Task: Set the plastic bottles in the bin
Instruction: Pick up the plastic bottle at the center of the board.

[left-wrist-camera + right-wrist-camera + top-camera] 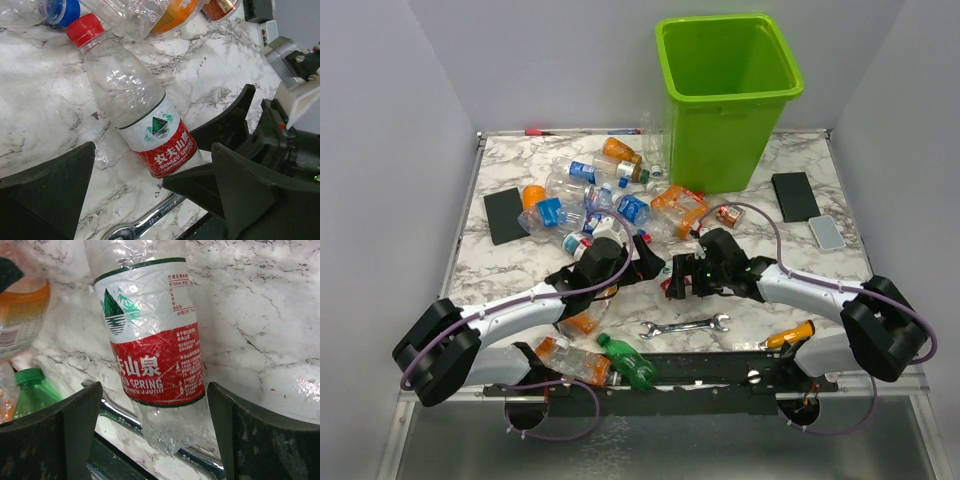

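A clear bottle (131, 95) with a red cap and a red-and-white label (152, 355) lies on the marble between both grippers. My right gripper (154, 387) is open around its base, with a gap on each side. My left gripper (154, 150) is open wide, and the labelled part lies beyond its fingertips, untouched. In the top view the left gripper (645, 262) and right gripper (678, 282) meet at the table's middle. The lime-green bin (725, 95) stands at the back right. More bottles (590, 190) are heaped at the back left, and a green bottle (628, 362) and orange ones (570, 358) lie near the front.
A silver wrench (685, 326) lies just in front of the grippers, close to the bottle's base (125, 415). An orange-handled screwdriver (790, 335) lies at the front right. Black pads (505, 215) (794, 195) and a small grey slab (827, 233) sit at the sides.
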`<state>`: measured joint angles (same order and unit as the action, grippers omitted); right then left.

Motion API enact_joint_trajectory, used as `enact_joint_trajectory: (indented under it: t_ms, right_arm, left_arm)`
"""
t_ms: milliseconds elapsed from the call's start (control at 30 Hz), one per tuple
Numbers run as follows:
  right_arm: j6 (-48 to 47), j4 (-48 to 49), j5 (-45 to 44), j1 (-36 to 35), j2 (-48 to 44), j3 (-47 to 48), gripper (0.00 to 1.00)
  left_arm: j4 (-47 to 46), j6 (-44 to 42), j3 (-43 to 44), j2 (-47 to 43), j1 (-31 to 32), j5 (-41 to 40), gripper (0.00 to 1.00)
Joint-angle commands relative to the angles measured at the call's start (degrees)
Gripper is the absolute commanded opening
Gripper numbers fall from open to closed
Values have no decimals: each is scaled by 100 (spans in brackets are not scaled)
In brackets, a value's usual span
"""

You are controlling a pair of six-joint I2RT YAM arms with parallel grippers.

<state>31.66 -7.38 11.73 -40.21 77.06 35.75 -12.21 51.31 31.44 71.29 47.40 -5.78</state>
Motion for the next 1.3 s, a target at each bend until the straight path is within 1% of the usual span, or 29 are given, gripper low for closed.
enact_joint_trajectory:
  t_ms: [0, 200, 267, 333, 400, 433, 633, 700, 800, 867, 933, 1000, 1100, 1267]
  right_arm:
    - [-128, -553, -694, -185, 417, 253, 88]
    - [-84, -488, -831, -339, 723, 222, 79]
    - [-53, -456, -857, -425, 749, 193, 71]
    - [-31, -458, -921, -509, 642, 164, 60]
    - [-21, -477, -943, -555, 363, 124, 52]
    - [-31, -502, -921, -562, 194, 114, 50]
    - [-156, -423, -624, -585, -1509, -46, 44]
    - [-126, -283, -593, -585, -2020, -150, 43]
    - [26, 425, -648, -585, -2763, -556, 42]
    - [190, 1272, -667, -585, -3223, -945, 42]
    - [359, 2037, -663, -585, -3546, -1289, 41]
    - [454, 2596, -618, -585, -3686, -1493, 41]
    - [551, 3269, -349, -585, -3662, -1614, 41]
    - [894, 4268, 4, -584, -3513, -1786, 40]
  left_arm:
    - [368, -161, -165, -415, 38, -326, 99]
    - [560, -228, -244, -848, 27, -419, 99]
    - [606, -250, -231, -938, 29, -444, 99]
    - [629, -274, -198, -1018, 28, -452, 99]
    - [649, -300, -136, -1104, 28, -444, 99]
    - [659, -319, -93, -1141, 32, -431, 99]
    - [650, -464, 248, -1484, 26, -395, 99]
    - [461, -492, 291, -1587, 32, -281, 99]
    - [-328, -509, 151, -1707, 32, 230, 99]
    - [-1071, -468, -59, -1762, 30, 642, 99]
    - [-1776, -418, -247, -1811, 38, 1017, 99]
    - [-2276, -423, -327, -1841, 45, 1349, 99]
    - [-2635, -531, -296, -1806, 45, 1752, 99]
    - [-2717, -681, -48, -1439, 44, 2351, 99]
